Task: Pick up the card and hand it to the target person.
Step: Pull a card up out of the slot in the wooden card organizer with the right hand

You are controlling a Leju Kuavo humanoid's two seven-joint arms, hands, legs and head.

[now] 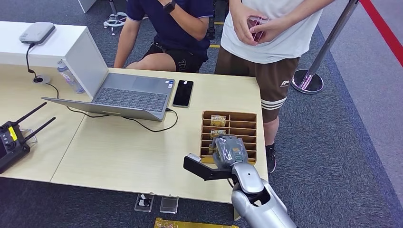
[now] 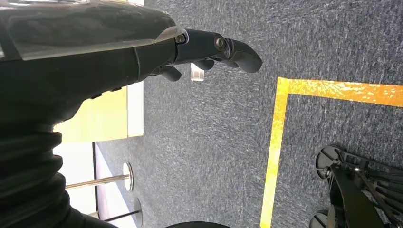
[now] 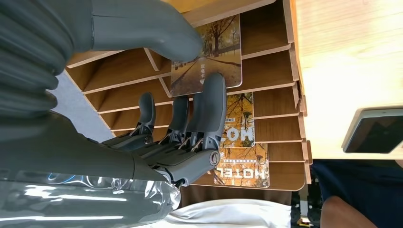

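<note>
My right hand (image 1: 229,151) hovers over the near end of a wooden slotted card rack (image 1: 242,118) on the table's right side. In the right wrist view the hand (image 3: 180,118) pinches a card (image 3: 214,52) with an autumn-path picture between thumb and a finger, the card still partly in its slot. Two more cards marked HOTEL (image 3: 243,124) (image 3: 244,167) stand in farther slots, also seen from the head camera as cards (image 1: 218,120). My left hand (image 2: 209,52) hangs over the carpet, holding nothing, fingers loosely extended.
A person in a white shirt (image 1: 273,33) stands just beyond the table's right end holding a small pinkish object. A seated person (image 1: 171,28) is behind the laptop (image 1: 130,95) and phone (image 1: 183,93). A remote controller (image 1: 12,140) lies far left; a stanchion base (image 1: 308,80) stands right.
</note>
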